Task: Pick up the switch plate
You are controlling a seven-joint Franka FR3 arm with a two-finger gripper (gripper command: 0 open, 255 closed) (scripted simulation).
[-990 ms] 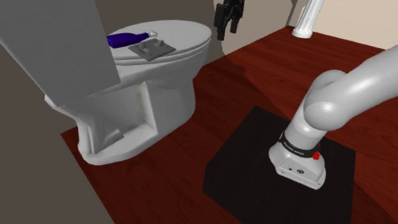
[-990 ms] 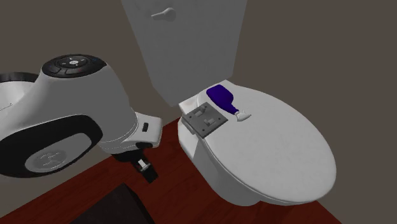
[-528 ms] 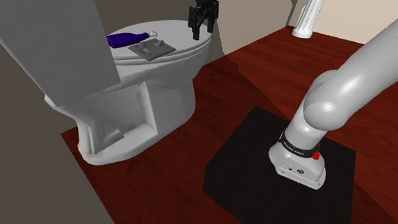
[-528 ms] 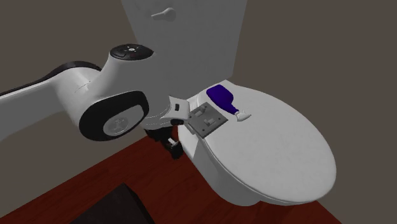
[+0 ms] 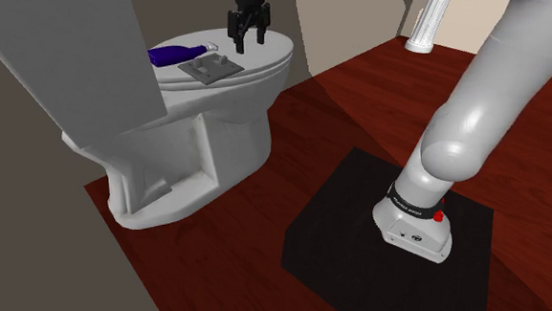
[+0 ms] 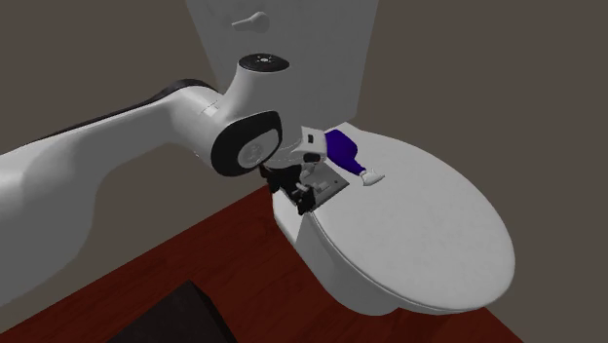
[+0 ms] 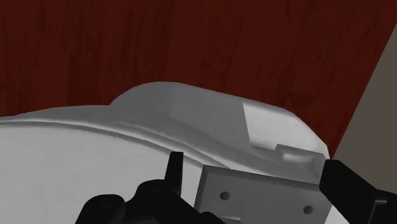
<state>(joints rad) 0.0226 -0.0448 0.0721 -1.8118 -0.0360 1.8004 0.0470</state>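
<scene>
Switch plate (image 5: 210,69): grey, lying flat on the closed toilet lid (image 5: 271,48) at its tank end, with a purple bottle (image 5: 174,55) just beside it on the far left.
Tool (image 5: 244,46): released and holding nothing. It hangs above the lid, a little right of the plate in the shoulder view.
Wrist view: the plate (image 7: 254,198) sits between the spread fingers (image 7: 348,188), and neither seems to touch it.
Done: the approach looks close to finished, with the tool over the lid and roughly lined up.
Left: lower onto the plate, clench on its edges, then lift it.
Watch: the plate is thin and flat, so it probably offers little edge to grip.
</scene>
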